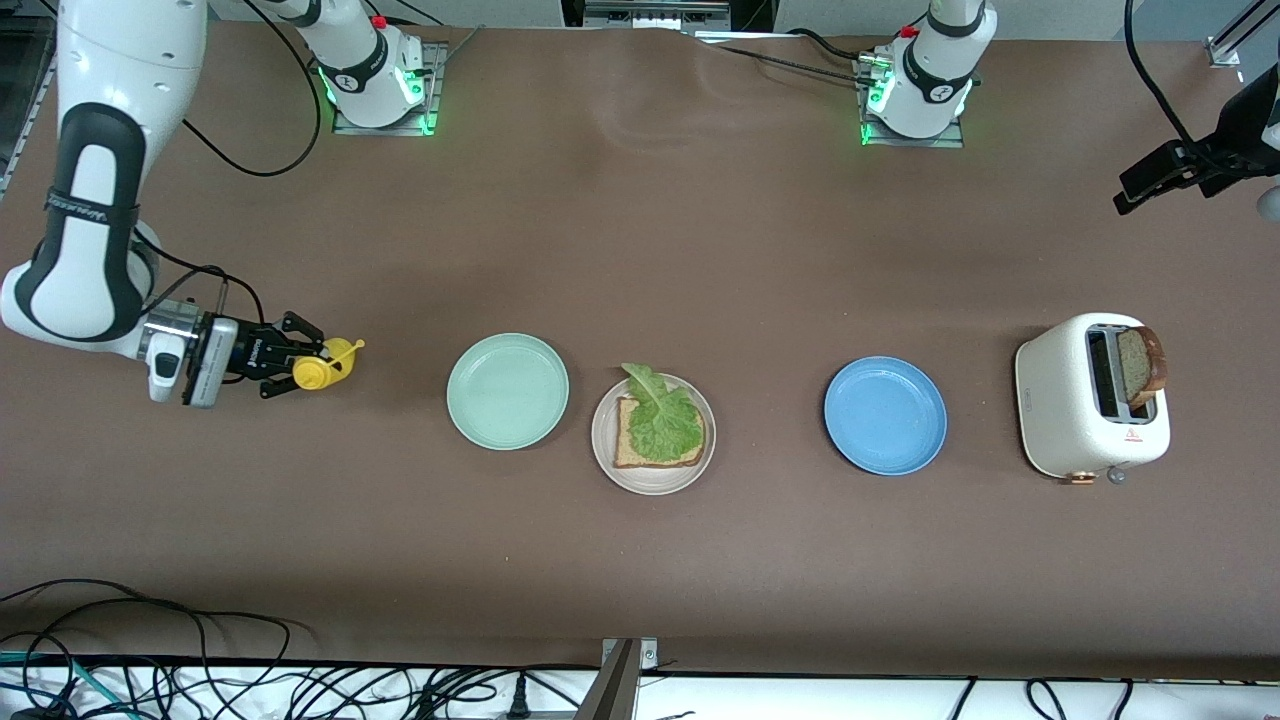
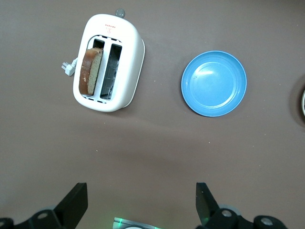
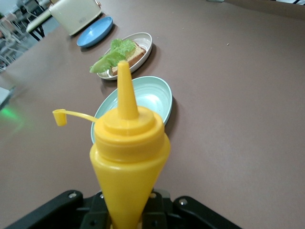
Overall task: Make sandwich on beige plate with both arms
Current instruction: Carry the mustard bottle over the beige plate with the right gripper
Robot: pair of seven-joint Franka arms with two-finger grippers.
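Right gripper clamped on a yellow squeeze bottle; sandwich half-assembled on the beige plate.

The toaster stands at the left arm's end of the table, one bread slice upright in a slot. Three plates lie in a row: the blue plate nearest the toaster, the beige plate in the middle, the mint-green plate toward the right arm's end. On the beige plate lies a single bread slice with a lettuce leaf on top, uncovered. The right gripper is low at the right arm's end, jaws closed on the yellow squeeze bottle, nozzle toward the plates, cap hanging off. The left gripper hangs high over the table near the toaster and blue plate, jaws wide, holding nothing.
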